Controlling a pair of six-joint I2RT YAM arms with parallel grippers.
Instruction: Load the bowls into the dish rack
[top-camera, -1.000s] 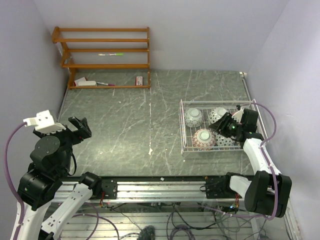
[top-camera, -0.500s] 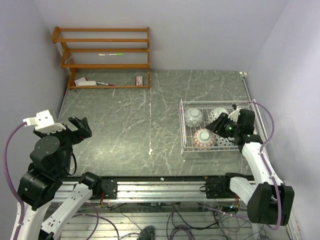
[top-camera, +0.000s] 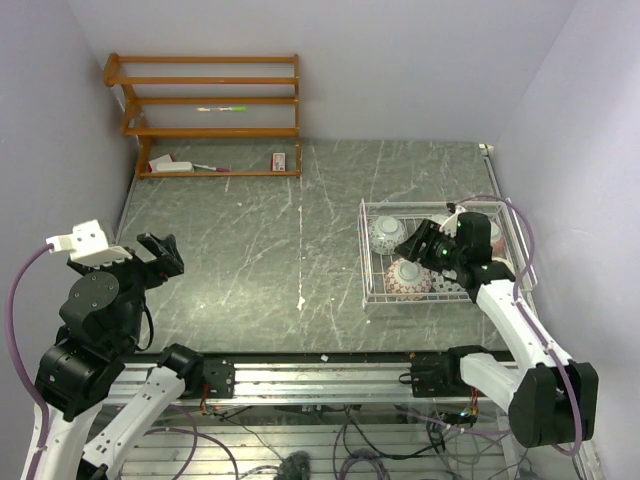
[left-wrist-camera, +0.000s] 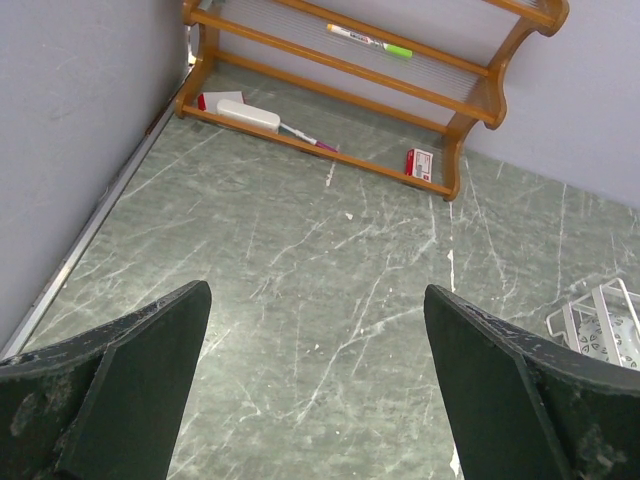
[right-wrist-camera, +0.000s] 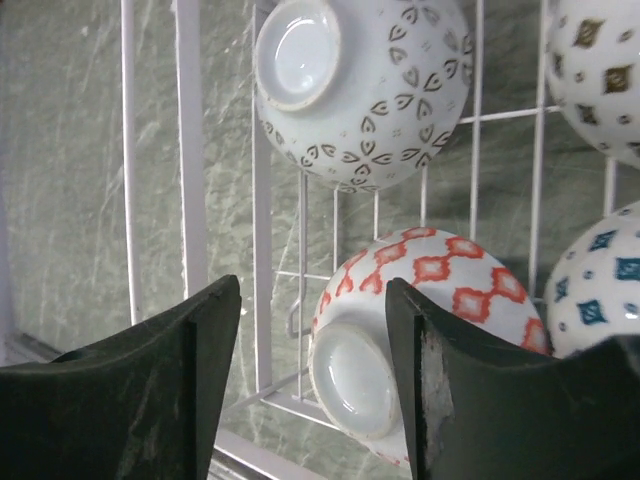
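Observation:
The white wire dish rack (top-camera: 363, 252) stands on the right of the table. Bowls lie in it bottoms-up or tilted: a grey-patterned bowl (top-camera: 386, 234), a red-patterned bowl (top-camera: 408, 279), and others mostly hidden under my right arm. The right wrist view shows the rack bars (right-wrist-camera: 190, 150), the grey-patterned bowl (right-wrist-camera: 365, 85), the red-patterned bowl (right-wrist-camera: 430, 290), a blue-patterned bowl (right-wrist-camera: 600, 290) and a brown-patterned bowl (right-wrist-camera: 600, 60). My right gripper (top-camera: 410, 241) (right-wrist-camera: 312, 390) is open and empty above the rack's left half. My left gripper (top-camera: 160, 252) (left-wrist-camera: 315, 390) is open and empty over the left of the table.
An orange wooden shelf (top-camera: 210, 110) stands at the back left with a marker and small items on it; it also shows in the left wrist view (left-wrist-camera: 360, 90). Purple walls close in on three sides. A metal rail (top-camera: 320, 375) runs along the near edge.
My right gripper has moved a little left over the rack, by the grey and red bowls. The left arm has not moved.

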